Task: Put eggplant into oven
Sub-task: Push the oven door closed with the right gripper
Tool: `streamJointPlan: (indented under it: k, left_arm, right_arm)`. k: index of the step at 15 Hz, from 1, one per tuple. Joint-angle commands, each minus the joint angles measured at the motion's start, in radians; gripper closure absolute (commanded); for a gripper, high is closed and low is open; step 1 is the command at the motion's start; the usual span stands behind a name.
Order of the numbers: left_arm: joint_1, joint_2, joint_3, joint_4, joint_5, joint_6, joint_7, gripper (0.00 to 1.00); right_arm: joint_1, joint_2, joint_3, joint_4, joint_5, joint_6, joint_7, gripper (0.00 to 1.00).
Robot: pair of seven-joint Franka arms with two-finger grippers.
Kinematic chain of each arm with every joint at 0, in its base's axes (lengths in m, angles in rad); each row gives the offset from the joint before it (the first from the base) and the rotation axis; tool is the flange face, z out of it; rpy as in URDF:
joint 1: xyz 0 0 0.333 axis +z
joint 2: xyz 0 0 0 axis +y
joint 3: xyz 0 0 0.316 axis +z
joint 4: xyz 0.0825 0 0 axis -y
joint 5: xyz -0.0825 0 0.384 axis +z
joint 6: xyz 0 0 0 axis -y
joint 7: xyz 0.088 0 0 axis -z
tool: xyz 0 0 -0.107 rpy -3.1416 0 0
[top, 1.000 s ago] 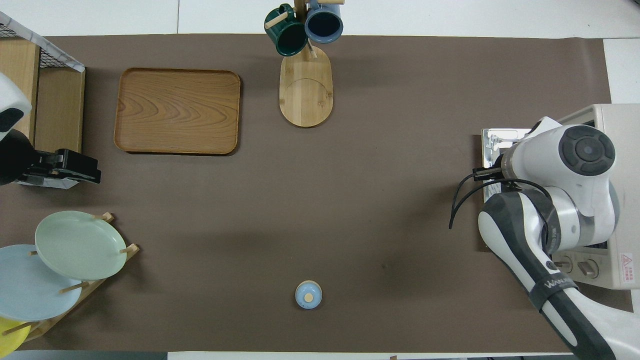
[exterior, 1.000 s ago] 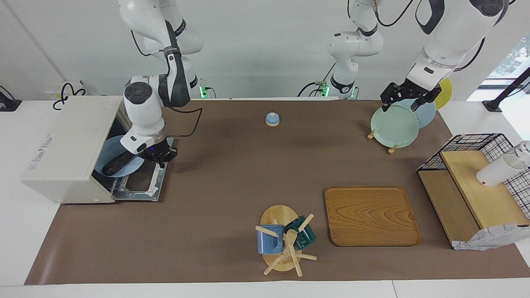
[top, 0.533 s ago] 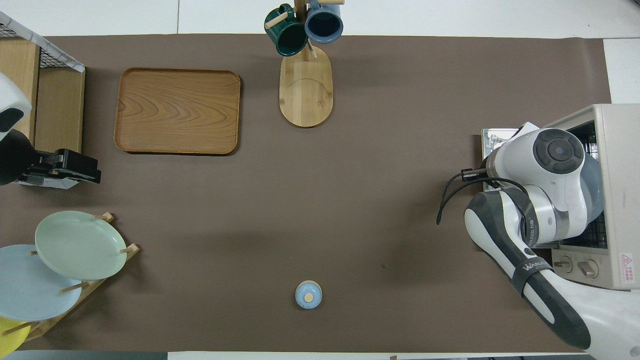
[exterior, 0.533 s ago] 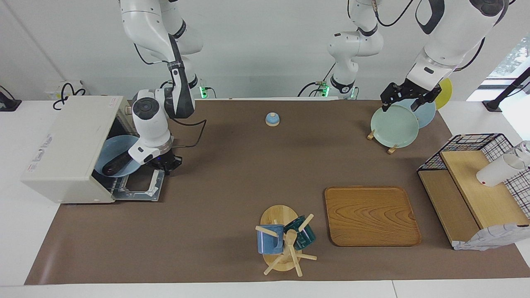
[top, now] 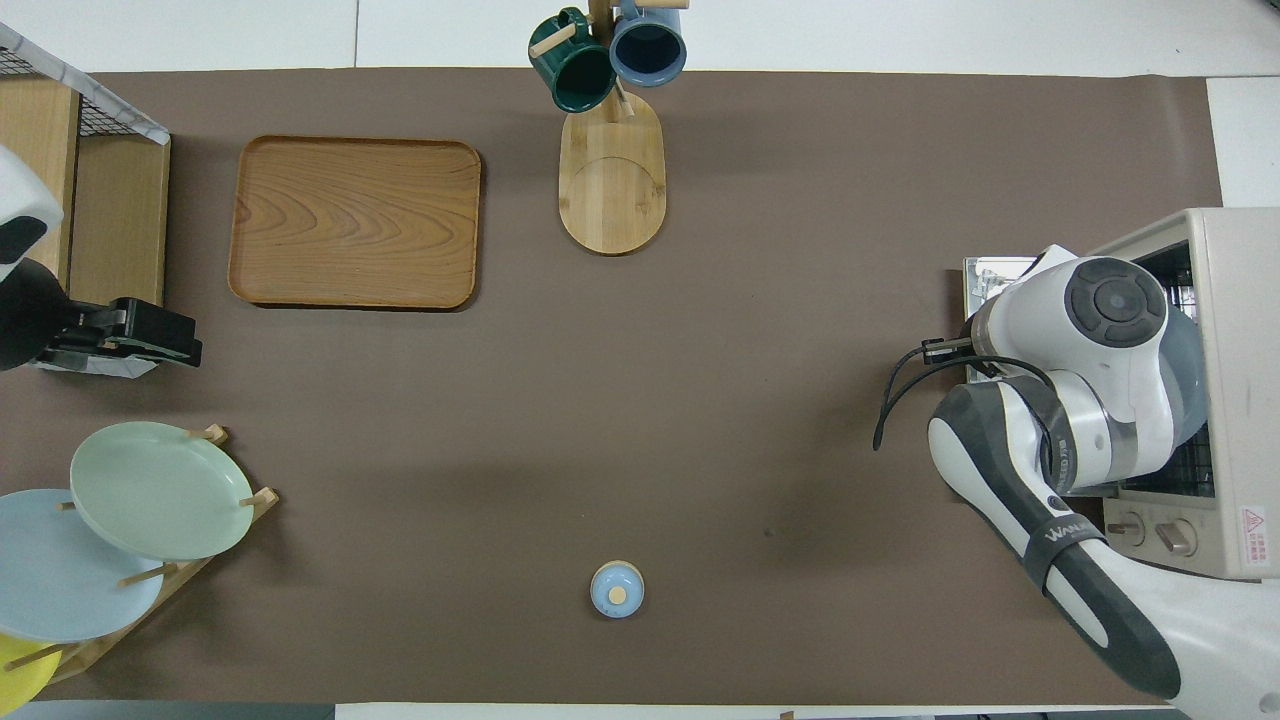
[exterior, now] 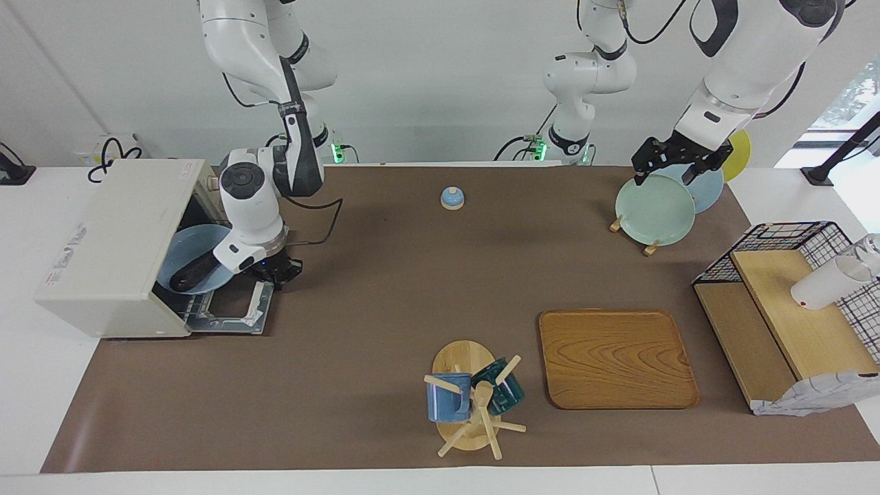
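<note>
The cream-white oven stands at the right arm's end of the table with its door dropped open. A blue plate rests in the oven's mouth, and the dark eggplant lies on it. My right gripper hangs low over the open door's edge, beside the plate and apart from it. In the overhead view the oven shows, but the right arm hides the plate, the eggplant and the gripper. My left gripper waits open and empty over the plate rack; it also shows in the overhead view.
A rack holds a green plate with others, at the left arm's end. A wooden tray, a mug tree and a wire shelf unit stand farther from the robots. A small blue bell sits near the robots.
Over the last second my right gripper moved down over the oven door, with barely any shift sideways. The plate with the eggplant stayed in the oven.
</note>
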Motion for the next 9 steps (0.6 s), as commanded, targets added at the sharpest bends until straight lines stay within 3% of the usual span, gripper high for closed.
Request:
streamJointPlan:
  k: [1,9]
  left_arm:
    - [0.014,0.001,-0.008,0.010,-0.009,-0.014,-0.002,0.00]
    - [0.012,0.001,-0.008,0.010,-0.009,-0.016,-0.002,0.00]
  right_arm:
    - [-0.001,0.000,0.000,0.040,-0.028,-0.059,-0.041,1.00]
    - [-0.059,-0.046,-0.003,0.155,-0.051,-0.262,-0.205,1.00]
